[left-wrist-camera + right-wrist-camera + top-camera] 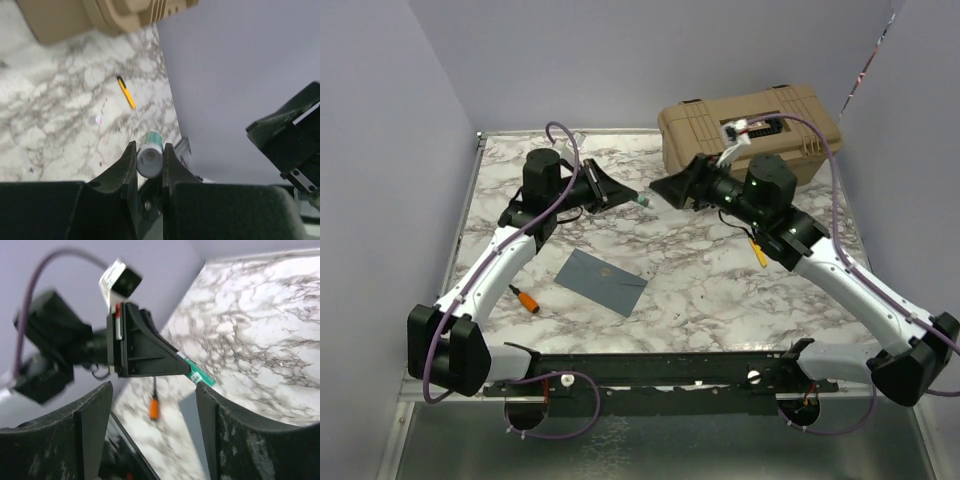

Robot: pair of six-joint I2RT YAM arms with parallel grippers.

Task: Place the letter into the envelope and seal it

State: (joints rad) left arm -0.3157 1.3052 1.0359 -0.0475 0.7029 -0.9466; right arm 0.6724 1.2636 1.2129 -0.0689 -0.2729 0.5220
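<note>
Above marble worktop point(720, 280), L fingers point(126, 167) pinch small white-green cylindrical tube point(149, 159); R fingers point(92, 425) wide apart, empty. Prob. best: close R squarely on green tip.

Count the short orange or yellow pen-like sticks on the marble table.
2: orange stick left of the flat blue-grey paper envelope; yellow stick beside the right arm. Arms may hide more.

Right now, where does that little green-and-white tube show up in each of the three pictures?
Top view: the tube is toward the back of the table, middle, pinched in the left claw.
Left wrist view: low centre, seen end-on in the claw's grip.
Right wrist view: centre-right, poking out of the left claw's tip.
Shared landmark: the marble tabletop lies behind it in all three.
</note>
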